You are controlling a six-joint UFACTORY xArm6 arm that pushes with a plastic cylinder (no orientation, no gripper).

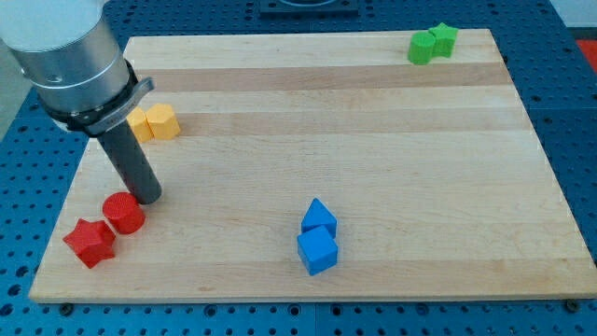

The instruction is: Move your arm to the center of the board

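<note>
My tip point(148, 197) sits at about nine o'clock on the board point(392, 140), close to its edge at the view's left, just above and touching or nearly touching the red cylinder point(123, 213). The goal is the bare middle of the board, off toward three o'clock from where the tip stands now, well apart from every block.

To do this cleanly, I would judge the best line to be a straight slide toward three o'clock, drawing directly away from the red cylinder so it is not dragged. That path looks open: the yellow blocks point(154, 122) lie toward twelve o'clock of the tip, the red star-shaped block point(90, 242) toward seven o'clock, and the two blue blocks point(318, 238) sit below centre at roughly six o'clock, so the tip should stop short of drifting down onto them. The green blocks point(432, 43) rest far off at one o'clock, no concern.

There are no fingers here, only the rod, so nothing is grasped or released.

No brand, label or writing can be read anywhere on the bench point(569, 112), board or arm.
</note>
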